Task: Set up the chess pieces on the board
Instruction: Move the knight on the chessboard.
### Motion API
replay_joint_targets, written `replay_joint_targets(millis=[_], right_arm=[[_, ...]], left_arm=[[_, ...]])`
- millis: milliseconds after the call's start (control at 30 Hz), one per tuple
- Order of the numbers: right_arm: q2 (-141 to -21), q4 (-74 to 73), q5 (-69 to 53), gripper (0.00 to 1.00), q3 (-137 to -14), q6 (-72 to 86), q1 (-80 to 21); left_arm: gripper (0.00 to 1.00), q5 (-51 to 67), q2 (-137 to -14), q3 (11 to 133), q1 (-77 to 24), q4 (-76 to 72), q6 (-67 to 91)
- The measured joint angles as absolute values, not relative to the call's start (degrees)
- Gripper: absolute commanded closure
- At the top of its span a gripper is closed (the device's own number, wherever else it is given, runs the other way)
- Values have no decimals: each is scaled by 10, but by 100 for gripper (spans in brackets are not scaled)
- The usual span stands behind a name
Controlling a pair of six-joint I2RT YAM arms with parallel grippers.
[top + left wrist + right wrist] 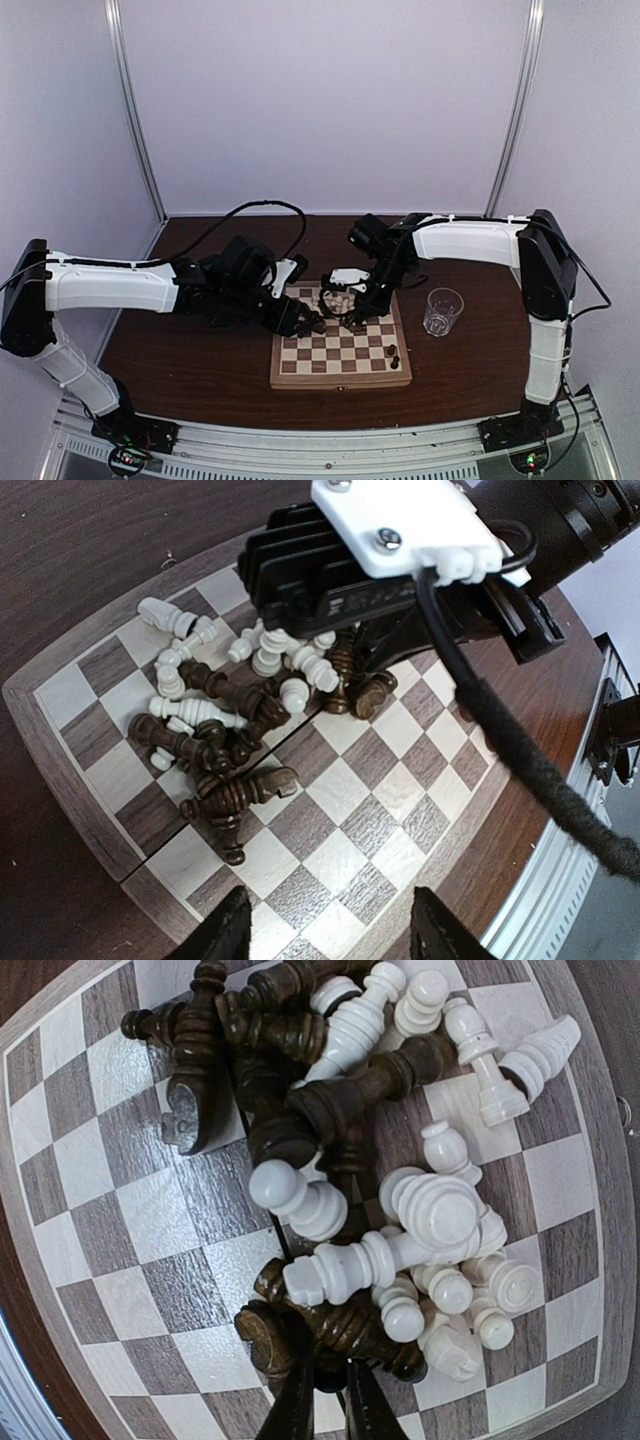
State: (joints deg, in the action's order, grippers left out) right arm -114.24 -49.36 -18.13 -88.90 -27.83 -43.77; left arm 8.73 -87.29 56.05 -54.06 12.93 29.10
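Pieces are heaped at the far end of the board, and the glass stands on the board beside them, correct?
Not quite. The glass stands on the table, off the board to its right. The pieces are indeed heaped at the board's far end. The top view shows this.

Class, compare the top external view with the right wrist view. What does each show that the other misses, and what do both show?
Only top external: the clear glass beside the board, and two dark pieces apart from the rest near its right edge. Only right wrist: the right gripper up close, its fingers nearly together at a dark piece; a grip cannot be confirmed. Both: the board and the mixed heap of pieces lying on it.
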Motion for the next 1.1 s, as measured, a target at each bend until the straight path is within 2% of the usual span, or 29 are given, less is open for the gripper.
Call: replay_joint_targets(millis=[367,800,1100], right_arm=[[-1130,-493,-170,99,-878,-279,-438],[-1040,-497,-170,99,-827,-283,-437],[-1036,-499,-182,97,-823,-283,-411]], left_arm=[[45,87,-872,560,-541,129,291],[45,88,-872,559,-541,129,291],[45,88,-872,559,-541,128,291]])
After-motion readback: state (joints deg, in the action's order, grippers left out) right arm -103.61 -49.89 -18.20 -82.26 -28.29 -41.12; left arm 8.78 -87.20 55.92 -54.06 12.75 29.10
